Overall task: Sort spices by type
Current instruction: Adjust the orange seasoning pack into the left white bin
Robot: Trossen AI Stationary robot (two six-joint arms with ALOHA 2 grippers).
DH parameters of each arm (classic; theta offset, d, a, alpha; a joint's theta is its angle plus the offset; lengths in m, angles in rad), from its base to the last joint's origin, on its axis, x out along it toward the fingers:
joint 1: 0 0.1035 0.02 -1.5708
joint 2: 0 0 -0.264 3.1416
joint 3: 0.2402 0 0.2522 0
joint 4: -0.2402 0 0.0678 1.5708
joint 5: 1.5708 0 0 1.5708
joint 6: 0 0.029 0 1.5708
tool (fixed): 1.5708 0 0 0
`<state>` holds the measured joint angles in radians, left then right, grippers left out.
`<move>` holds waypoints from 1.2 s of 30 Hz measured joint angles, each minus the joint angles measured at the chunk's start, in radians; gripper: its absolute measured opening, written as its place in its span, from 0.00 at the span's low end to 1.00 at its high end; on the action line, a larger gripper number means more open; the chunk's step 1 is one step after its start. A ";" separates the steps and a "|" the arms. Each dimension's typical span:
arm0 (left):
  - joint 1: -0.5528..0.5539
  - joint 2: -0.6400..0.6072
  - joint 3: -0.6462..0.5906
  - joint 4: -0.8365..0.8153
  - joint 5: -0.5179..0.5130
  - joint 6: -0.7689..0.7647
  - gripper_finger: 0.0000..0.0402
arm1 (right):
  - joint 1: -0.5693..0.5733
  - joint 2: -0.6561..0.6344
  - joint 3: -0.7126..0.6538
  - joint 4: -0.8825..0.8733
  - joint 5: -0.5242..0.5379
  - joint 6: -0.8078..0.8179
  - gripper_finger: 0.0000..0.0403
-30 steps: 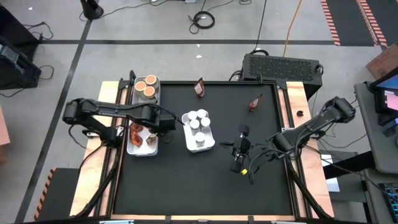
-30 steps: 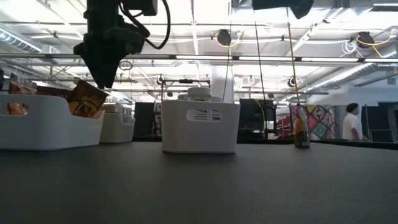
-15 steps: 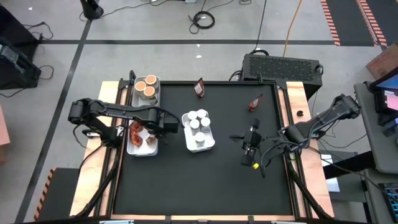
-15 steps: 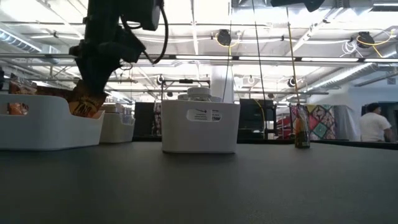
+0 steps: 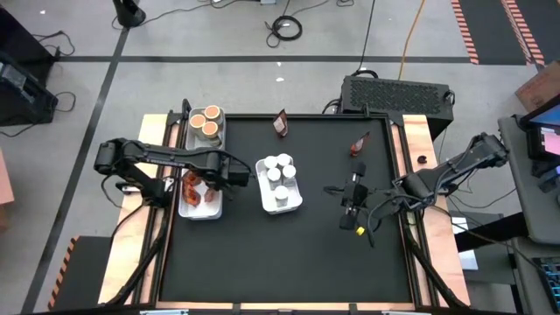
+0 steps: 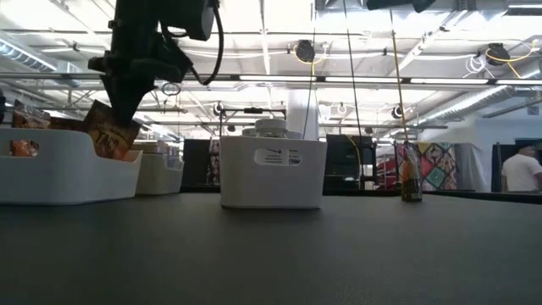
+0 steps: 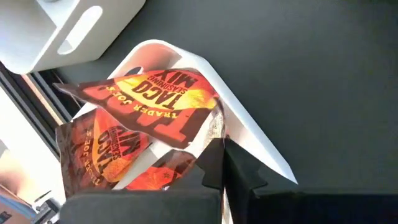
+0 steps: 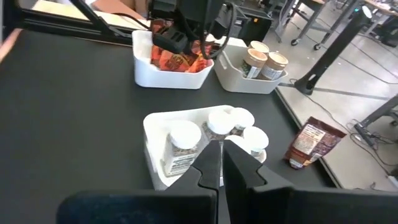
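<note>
Most of the sorting looked done. Along the left edge of the surface [image 5: 289,254] two white trays stood end to end: the one by the far left corner [image 5: 194,138] held three orange-topped tubs [image 5: 208,122], and the nearer one [image 5: 199,210] held the reddish-brown packets [image 5: 194,188]. A third tray [image 5: 278,206], just right of those and toward the middle, held the white-capped jars [image 5: 276,171].

The left gripper [image 5: 234,178] hung over the packet tray's inner rim, its fingers [image 7: 214,165] shut together with nothing clearly between them; a taco-mix packet [image 7: 149,106] lay propped on the rim just beside them, and in the low view it leaned out of that tray under the gripper. I judged it only loosely placed.

The right gripper [image 5: 353,199] hovered right of the middle, fingers pressed together and empty.

Two things were left loose: a packet [image 5: 280,124] at the far edge, and a reddish-brown packet toward the far right corner, of which kind I could not tell.
</note>
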<state>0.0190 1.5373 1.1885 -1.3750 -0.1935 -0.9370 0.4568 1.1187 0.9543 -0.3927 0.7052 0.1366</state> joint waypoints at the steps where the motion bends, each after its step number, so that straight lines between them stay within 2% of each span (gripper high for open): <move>1: -0.001 -0.006 0.000 -0.001 -0.004 0.000 0.01 | -0.007 0.000 0.000 0.001 0.000 -0.005 0.00; 11: -0.055 -0.113 0.000 -0.067 -0.080 -0.154 0.00 | -0.079 0.000 0.000 0.024 -0.005 -0.068 0.00; 18: -0.116 -0.126 0.000 -0.108 -0.078 -0.230 0.00 | -0.110 0.000 0.000 0.027 -0.005 -0.099 0.00; 23: -0.158 -0.126 -0.016 -0.146 -0.059 -0.255 0.00 | -0.125 0.000 0.000 0.028 -0.026 -0.123 0.00; 28: -0.169 -0.126 -0.031 -0.160 -0.119 -0.280 0.00 | -0.152 0.000 0.000 0.046 -0.081 -0.126 0.00; 36: -0.153 -0.126 -0.037 -0.179 -0.161 -0.257 0.00 | -0.164 0.000 0.000 0.053 -0.086 -0.123 0.00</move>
<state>-0.1340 1.4113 1.1515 -1.5545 -0.3549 -1.1936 0.2932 1.1191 0.9543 -0.3392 0.6193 0.0132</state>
